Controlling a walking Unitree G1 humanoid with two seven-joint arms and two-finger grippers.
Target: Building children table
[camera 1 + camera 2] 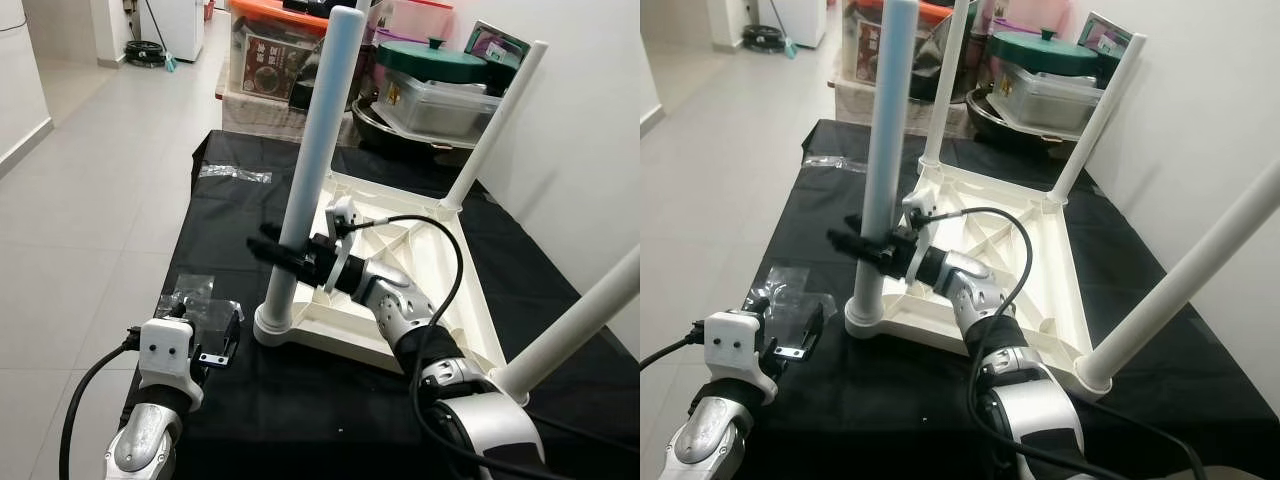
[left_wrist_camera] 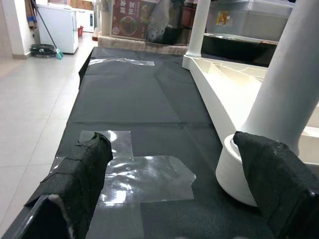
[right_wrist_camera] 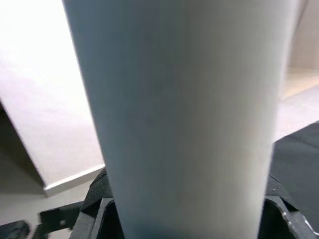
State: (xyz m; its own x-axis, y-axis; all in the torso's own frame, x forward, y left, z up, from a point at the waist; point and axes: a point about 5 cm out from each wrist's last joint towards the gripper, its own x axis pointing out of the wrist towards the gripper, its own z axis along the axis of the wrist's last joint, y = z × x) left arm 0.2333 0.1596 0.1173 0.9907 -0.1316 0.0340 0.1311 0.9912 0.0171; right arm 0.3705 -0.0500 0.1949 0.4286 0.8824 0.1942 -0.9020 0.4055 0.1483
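A white children's table (image 1: pixel 432 252) lies upside down on the black cloth (image 1: pixel 240 240), its legs pointing up. My right gripper (image 1: pixel 283 254) is shut on the near-left leg (image 1: pixel 322 130), a little above its round base (image 1: pixel 275 325); in the right wrist view that leg (image 3: pixel 184 114) sits between the fingers. Another leg (image 1: pixel 497 122) stands at the far right corner and one (image 1: pixel 580 318) at the near right. My left gripper (image 2: pixel 174 164) hovers open, low over the cloth to the left of the leg's base, holding nothing.
Strips of clear tape lie flat on the cloth under the left gripper. Storage boxes (image 1: pixel 275 60) and a green-lidded pot (image 1: pixel 430 62) crowd the far end. A white wall (image 1: pixel 590 120) runs along the right; tiled floor (image 1: pixel 90 170) lies beyond the cloth's left edge.
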